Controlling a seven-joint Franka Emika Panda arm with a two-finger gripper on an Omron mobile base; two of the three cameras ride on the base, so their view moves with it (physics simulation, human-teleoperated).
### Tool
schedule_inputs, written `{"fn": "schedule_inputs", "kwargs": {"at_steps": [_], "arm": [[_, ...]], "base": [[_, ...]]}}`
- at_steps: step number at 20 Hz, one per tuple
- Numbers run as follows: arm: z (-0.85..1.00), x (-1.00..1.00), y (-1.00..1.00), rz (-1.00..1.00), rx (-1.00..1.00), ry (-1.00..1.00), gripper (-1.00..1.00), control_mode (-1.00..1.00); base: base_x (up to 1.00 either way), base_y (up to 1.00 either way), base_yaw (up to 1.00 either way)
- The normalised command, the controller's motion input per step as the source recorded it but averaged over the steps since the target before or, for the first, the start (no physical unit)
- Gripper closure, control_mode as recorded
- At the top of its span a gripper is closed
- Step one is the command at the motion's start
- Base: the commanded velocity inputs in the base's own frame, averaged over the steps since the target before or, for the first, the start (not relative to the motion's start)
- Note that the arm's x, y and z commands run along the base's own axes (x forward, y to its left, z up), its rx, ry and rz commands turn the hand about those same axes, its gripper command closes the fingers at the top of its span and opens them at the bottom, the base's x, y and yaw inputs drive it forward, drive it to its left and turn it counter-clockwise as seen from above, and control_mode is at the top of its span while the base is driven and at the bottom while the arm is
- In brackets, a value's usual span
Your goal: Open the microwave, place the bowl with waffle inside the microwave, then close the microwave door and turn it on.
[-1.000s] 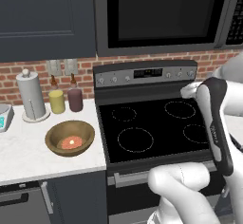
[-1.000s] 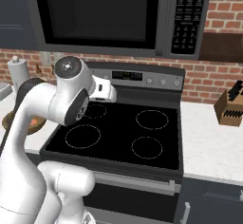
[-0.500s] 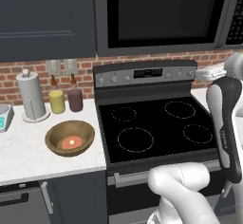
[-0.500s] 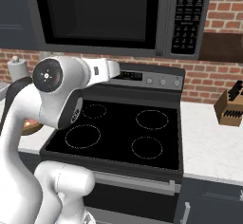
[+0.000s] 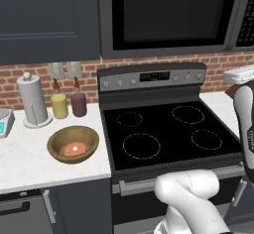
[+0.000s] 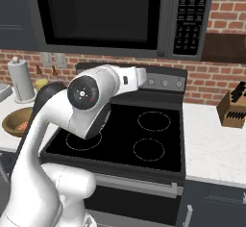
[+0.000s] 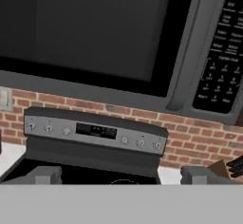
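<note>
So far nothing on your list is finished: the microwave (image 6: 120,17) above the stove (image 5: 168,134) has its door (image 7: 95,28) shut, with the curved handle bar (image 7: 182,52) running down just left of the button panel (image 7: 220,52). The bowl (image 5: 73,144) sits on the white counter (image 5: 25,158) to the left of the stove, and the waffle (image 5: 74,148) lies inside it, untouched. Your arm is raised over the cooktop with the hand aimed at the microwave front, and the gripper (image 7: 122,175) shows its two fingertips (image 7: 45,174) spread wide apart at the bottom of the hand view, with nothing between them. By my reading you're on the first step, lining up to reach the handle. Everything is left to do: pull the door open, fetch the bowl from the counter, set it inside, swing the door closed and press the start control on the panel. A paper towel roll (image 5: 32,101) and two jars (image 5: 69,105) stand behind the bowl, near enough to matter when you reach for it.
</note>
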Motion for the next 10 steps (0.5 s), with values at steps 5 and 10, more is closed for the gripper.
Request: {"fn": "schedule_inputs", "kwargs": {"at_steps": [5,10], "arm": [[0.25,0.30,-0.20,-0.01,0.12,-0.34,-1.00,-1.00],[0.26,0.50,-0.15,-0.01,0.12,-0.17,-1.00,-1.00]], "base": [[0.00,0.00,0.00],[0.00,0.00,0.00]]}}
